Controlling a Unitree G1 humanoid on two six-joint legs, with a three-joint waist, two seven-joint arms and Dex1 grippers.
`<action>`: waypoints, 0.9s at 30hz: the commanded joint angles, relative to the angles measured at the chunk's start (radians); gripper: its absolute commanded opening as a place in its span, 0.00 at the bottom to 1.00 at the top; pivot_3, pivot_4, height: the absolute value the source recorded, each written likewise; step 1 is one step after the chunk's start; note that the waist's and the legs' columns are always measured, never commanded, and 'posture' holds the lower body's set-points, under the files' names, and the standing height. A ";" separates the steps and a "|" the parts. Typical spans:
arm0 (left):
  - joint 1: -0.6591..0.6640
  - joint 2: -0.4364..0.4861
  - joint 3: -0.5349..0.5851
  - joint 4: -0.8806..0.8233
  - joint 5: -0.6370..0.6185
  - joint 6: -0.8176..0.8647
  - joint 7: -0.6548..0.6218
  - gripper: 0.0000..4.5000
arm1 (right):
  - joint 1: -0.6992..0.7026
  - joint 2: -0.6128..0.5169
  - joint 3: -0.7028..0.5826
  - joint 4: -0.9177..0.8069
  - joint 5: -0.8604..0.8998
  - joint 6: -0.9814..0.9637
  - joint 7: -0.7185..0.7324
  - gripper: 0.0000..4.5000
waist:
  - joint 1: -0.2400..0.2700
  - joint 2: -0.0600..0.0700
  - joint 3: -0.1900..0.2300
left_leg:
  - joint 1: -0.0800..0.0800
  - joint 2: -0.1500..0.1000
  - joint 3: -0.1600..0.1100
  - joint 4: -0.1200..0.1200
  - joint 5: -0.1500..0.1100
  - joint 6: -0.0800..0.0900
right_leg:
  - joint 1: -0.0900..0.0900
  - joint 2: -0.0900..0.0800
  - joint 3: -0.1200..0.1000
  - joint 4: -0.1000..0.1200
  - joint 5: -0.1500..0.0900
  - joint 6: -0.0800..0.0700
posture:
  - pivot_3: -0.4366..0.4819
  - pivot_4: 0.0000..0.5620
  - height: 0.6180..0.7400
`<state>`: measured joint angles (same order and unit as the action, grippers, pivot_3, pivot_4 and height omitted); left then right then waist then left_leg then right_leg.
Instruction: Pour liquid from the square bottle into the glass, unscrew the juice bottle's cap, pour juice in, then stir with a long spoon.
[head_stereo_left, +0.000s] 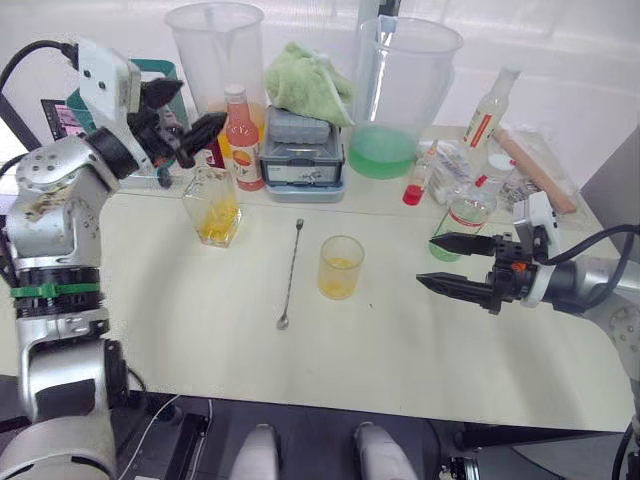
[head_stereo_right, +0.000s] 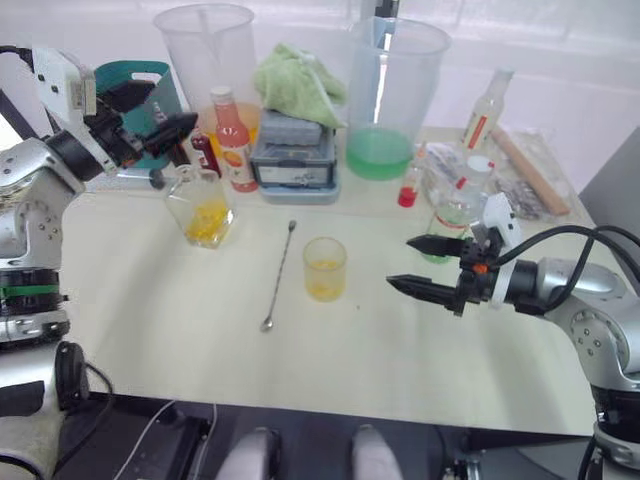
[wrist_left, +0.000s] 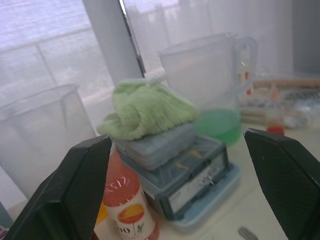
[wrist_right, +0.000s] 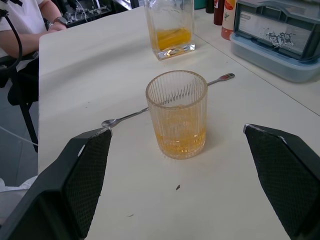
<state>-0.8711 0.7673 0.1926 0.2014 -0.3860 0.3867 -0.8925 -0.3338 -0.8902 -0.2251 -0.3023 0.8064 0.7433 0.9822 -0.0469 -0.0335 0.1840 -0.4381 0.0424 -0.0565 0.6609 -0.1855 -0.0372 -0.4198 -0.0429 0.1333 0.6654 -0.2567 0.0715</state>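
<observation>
The square bottle (head_stereo_left: 212, 205) with yellow liquid stands upright at the table's left. My left gripper (head_stereo_left: 200, 105) hovers open just above and behind it, holding nothing. At mid-table stands the glass (head_stereo_left: 341, 267), ribbed, with a little yellow liquid in the bottom (wrist_right: 176, 120). The long spoon (head_stereo_left: 290, 275) lies flat to its left. My right gripper (head_stereo_left: 428, 261) is open to the right of the glass, pointing at it, a short gap away. The juice bottle (head_stereo_left: 463, 212) stands just behind that gripper, its cap (head_stereo_left: 481, 181) on.
Along the back stand two big clear jugs (head_stereo_left: 214, 50) (head_stereo_left: 402, 90), one with green liquid. Between them are a pink-orange bottle (head_stereo_left: 242, 140) and a grey box (head_stereo_left: 300, 155) topped by a green cloth (head_stereo_left: 308, 80). A slim red-labelled bottle (head_stereo_left: 490, 115) stands back right. A person (wrist_right: 25, 20) sits beyond the table.
</observation>
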 joint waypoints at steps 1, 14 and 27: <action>0.087 0.016 0.030 -0.134 -0.066 0.055 -0.033 0.99 | 0.007 0.015 -0.048 -0.028 -0.020 -0.047 -0.033 1.00 | 0.001 0.000 0.000 | 0.000 0.000 0.000 0.000 0.000 0.000 | 0.000 0.000 0.000 0.000 0.000 0.000 | 0.48 0.27 0.86; 0.413 0.087 -0.019 -0.310 -0.164 0.084 -0.293 0.99 | 0.230 0.009 -0.208 -0.144 -0.036 -0.078 -0.081 1.00 | 0.006 0.000 0.000 | 0.002 0.001 0.001 0.000 0.001 0.000 | 0.002 0.000 -0.001 -0.001 -0.002 0.002 | 0.48 0.27 0.86; 0.450 -0.035 0.010 -0.386 -0.257 0.016 -0.302 0.99 | 0.212 0.185 -0.295 -0.016 -0.177 -0.238 -0.356 1.00 | -0.008 0.000 0.000 | 0.008 0.003 0.003 0.000 0.001 0.000 | 0.007 0.001 -0.001 -0.001 -0.002 0.000 | 0.48 0.27 0.86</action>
<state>-0.4241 0.7291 0.1711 -0.1495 -0.6158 0.4160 -1.1981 -0.0943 -0.7041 -0.4914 -0.3328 0.6426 0.5445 0.6537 -0.0545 -0.0332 0.1839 -0.4283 0.0450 -0.0540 0.6600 -0.1844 -0.0371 -0.4114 -0.0423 0.1326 0.6643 -0.2591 0.0715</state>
